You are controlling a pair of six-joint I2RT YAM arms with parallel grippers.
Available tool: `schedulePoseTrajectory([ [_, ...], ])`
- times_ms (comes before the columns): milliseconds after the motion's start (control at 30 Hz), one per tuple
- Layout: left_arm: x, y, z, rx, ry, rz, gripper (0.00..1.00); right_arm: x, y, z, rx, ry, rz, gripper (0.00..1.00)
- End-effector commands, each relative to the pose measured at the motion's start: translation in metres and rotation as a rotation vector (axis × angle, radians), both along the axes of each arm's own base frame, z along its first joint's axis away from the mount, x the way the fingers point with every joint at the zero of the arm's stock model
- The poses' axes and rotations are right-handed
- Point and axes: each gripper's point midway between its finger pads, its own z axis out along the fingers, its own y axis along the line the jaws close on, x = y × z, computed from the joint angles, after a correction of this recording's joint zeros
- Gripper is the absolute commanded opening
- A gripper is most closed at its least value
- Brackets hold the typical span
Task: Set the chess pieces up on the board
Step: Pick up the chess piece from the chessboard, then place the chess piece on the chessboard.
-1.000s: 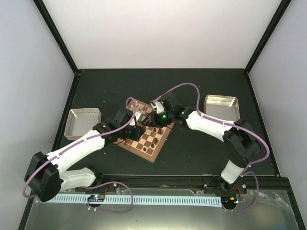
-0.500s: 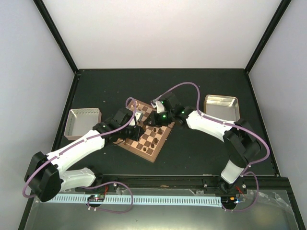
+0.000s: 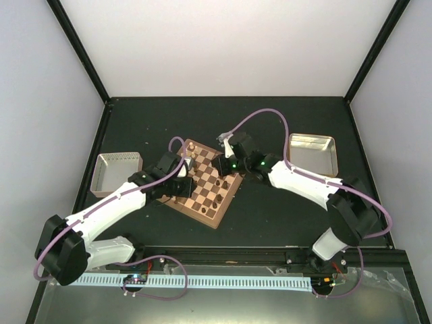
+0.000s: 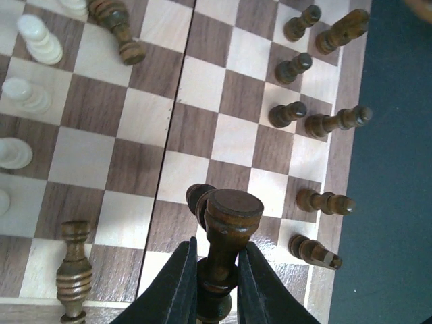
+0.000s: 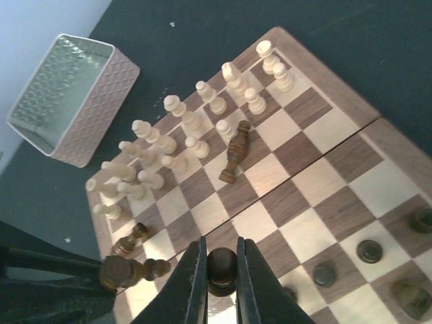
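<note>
The board lies turned at an angle in the middle of the black table. Cream chess pieces crowd its far-left side, and dark ones stand along the near-right edge. My left gripper is shut on a tall dark piece, held base-outward above the board's near corner. My right gripper is shut on a small dark pawn over the middle squares. One dark piece lies on its side beside the cream rows. From above, the left gripper and right gripper hang over opposite sides of the board.
A white plastic basket sits left of the board and a metal tray to its right. The basket stands close to the cream pieces. A dark piece stands at the board's edge near my left fingers.
The right gripper has gone from partly open to shut on the dark pawn, and its arm has shifted. The left arm has moved slightly left, still holding its piece.
</note>
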Motion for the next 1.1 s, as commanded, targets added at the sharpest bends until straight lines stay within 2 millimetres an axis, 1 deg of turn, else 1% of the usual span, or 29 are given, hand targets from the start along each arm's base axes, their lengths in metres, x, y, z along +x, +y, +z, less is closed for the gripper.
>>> schedulePoseTrajectory([
  [0,-0.003,0.008,0.001,-0.018,0.042,0.063,0.01,0.001,-0.015,0.004,-0.184,-0.213,0.001,0.06],
  [133,-0.002,0.009,0.003,-0.041,0.054,0.085,0.01,-0.022,-0.004,-0.007,-0.240,-0.239,0.074,0.07],
  [267,-0.003,0.014,-0.001,-0.055,0.079,0.100,0.02,-0.046,0.010,-0.023,-0.282,-0.224,0.136,0.07],
  [400,-0.007,0.020,-0.005,-0.060,0.102,0.103,0.02,-0.065,0.023,-0.039,-0.321,-0.213,0.190,0.07],
  [500,-0.009,0.022,-0.004,-0.064,0.109,0.086,0.02,-0.072,0.029,-0.056,-0.353,-0.184,0.206,0.07],
  [567,-0.009,0.022,-0.003,-0.074,0.113,0.078,0.02,-0.073,0.028,-0.067,-0.383,-0.171,0.206,0.07],
  [733,-0.009,0.017,-0.004,-0.100,0.111,0.047,0.02,-0.079,0.026,-0.085,-0.428,-0.154,0.243,0.08],
  [833,-0.008,0.016,-0.005,-0.100,0.116,0.040,0.01,-0.081,0.025,-0.089,-0.455,-0.151,0.263,0.10],
  [1067,-0.005,0.012,-0.004,-0.113,0.116,0.036,0.02,-0.090,0.027,-0.090,-0.459,-0.138,0.325,0.11],
])
